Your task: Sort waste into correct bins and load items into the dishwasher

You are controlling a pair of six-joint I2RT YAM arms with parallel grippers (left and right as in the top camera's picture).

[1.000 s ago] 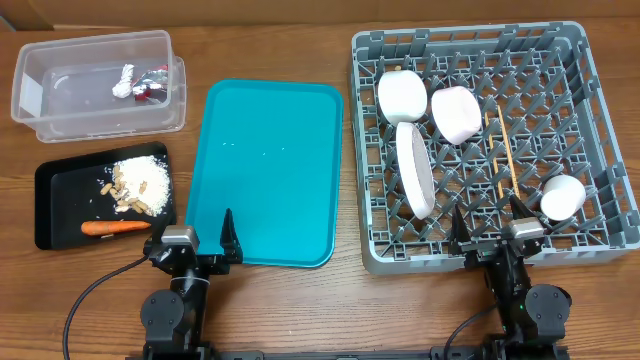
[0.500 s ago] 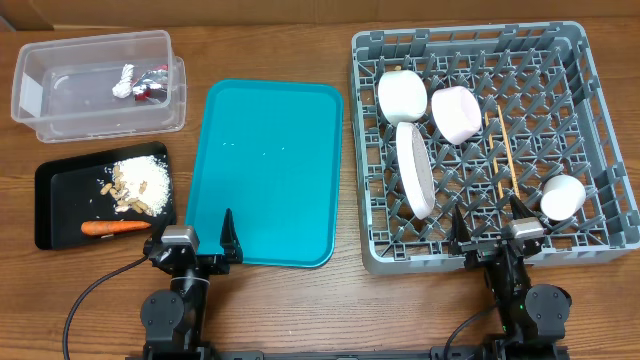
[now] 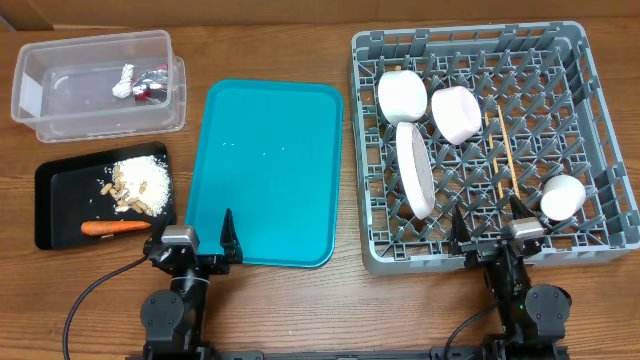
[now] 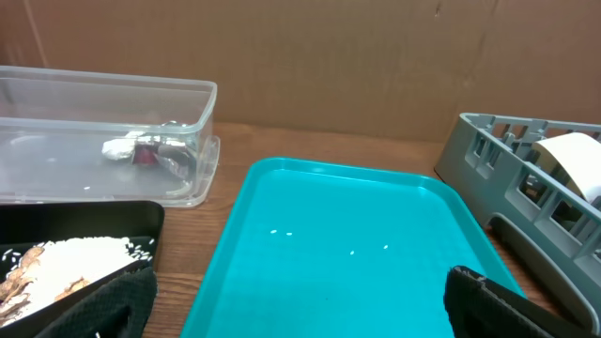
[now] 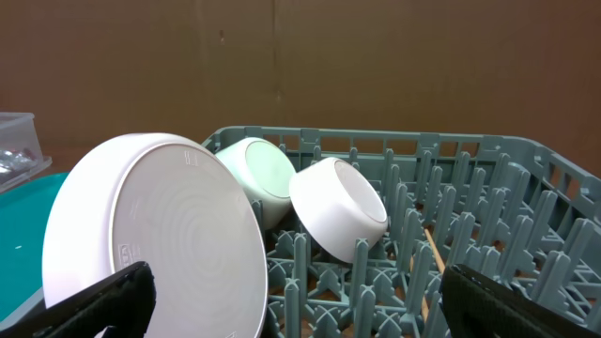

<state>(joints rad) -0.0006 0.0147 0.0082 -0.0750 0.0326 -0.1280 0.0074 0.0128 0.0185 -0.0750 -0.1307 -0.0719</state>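
Note:
The grey dishwasher rack (image 3: 600,120) holds two white bowls (image 3: 403,96) (image 3: 456,113), a plate on edge (image 3: 414,168), a cup (image 3: 562,196) and chopsticks (image 3: 503,150). In the clear tub (image 3: 40,100) lies the red-and-silver wrapper (image 3: 138,83). On the black tray (image 3: 55,210) rest a carrot (image 3: 115,228), white rice and peanuts (image 3: 140,184). My left gripper (image 3: 197,232) stands open at the teal tray's near edge, its fingers (image 4: 113,302) holding nothing. Open too, my right gripper (image 3: 488,224) faces the plate (image 5: 155,235) and bowls (image 5: 338,207) from the rack's front wall.
A large teal tray (image 3: 265,170) lies between the bins and the rack, with a few white specks on it. Brown cardboard walls (image 4: 329,56) stand behind the table. Bare wood runs along the front edge by both arm bases.

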